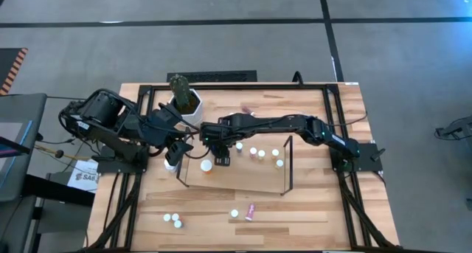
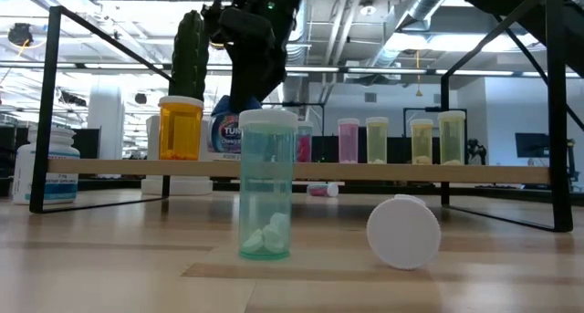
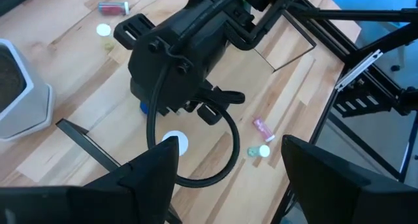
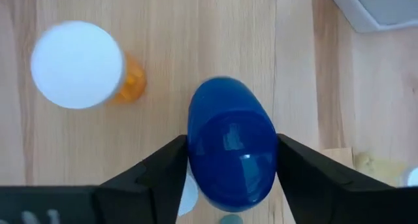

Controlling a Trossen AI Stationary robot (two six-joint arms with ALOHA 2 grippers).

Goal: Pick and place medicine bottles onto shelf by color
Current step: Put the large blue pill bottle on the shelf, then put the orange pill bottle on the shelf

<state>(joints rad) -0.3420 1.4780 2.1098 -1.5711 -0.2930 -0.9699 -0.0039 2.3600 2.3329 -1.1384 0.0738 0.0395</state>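
On the light-wood shelf (image 1: 243, 181), the right gripper (image 4: 230, 160) straddles the blue-capped bottle (image 4: 232, 149), fingers clamped on both sides of the cap. It looks rigid, smooth and slippery; grip across the cap. The left gripper (image 3: 228, 160) hovers with fingers apart, holding nothing.

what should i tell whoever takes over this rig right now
Right gripper: over the shelf, fingers either side of the blue-capped bottle, gripping it.
Left gripper: open, empty, by the shelf's left end.
Done: orange bottle and a row of small bottles on the shelf.
Left: loose bottles on the table's near side, including a pink one lying down.
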